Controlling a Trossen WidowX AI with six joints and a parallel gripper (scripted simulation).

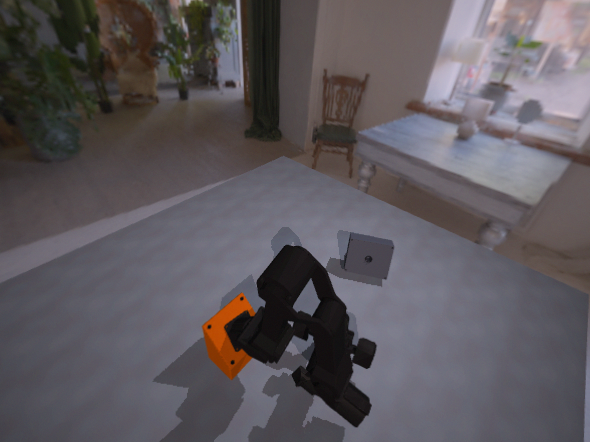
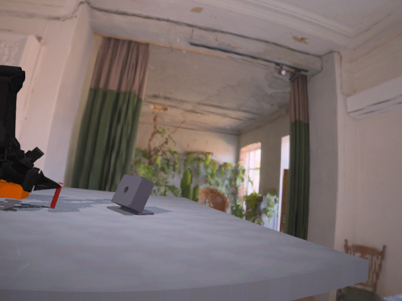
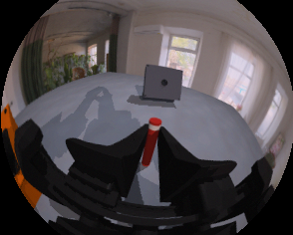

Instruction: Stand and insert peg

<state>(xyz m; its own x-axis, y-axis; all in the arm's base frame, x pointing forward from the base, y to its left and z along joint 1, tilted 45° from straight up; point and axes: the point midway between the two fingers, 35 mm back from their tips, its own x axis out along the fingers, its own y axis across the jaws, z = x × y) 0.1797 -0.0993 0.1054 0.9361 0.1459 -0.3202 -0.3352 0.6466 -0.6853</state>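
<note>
The red peg [image 2: 56, 198] [image 3: 149, 148] has its white-banded end up and its plain end down, leaning somewhat from vertical in the exterior view. Its plain end is at or just above the table; touching is hard to tell. My gripper [image 2: 60, 186] [image 3: 152, 127] is shut on the peg near the white band, with the fingers reaching in from the side. The arm hides the peg in the top view. The grey sloped panel [image 1: 359, 251] [image 2: 133, 196] [image 3: 153, 91] stands apart from the peg, with one dark hole [image 1: 368, 259] [image 2: 126, 189] [image 3: 164, 83] in its face.
The orange arm base [image 1: 220, 332] [image 2: 11, 190] [image 3: 27, 191] sits on the table [image 1: 475, 340] [image 2: 204, 252] behind the gripper. The panel is beyond the peg in the wrist view. Arm shadows lie on the table around the peg.
</note>
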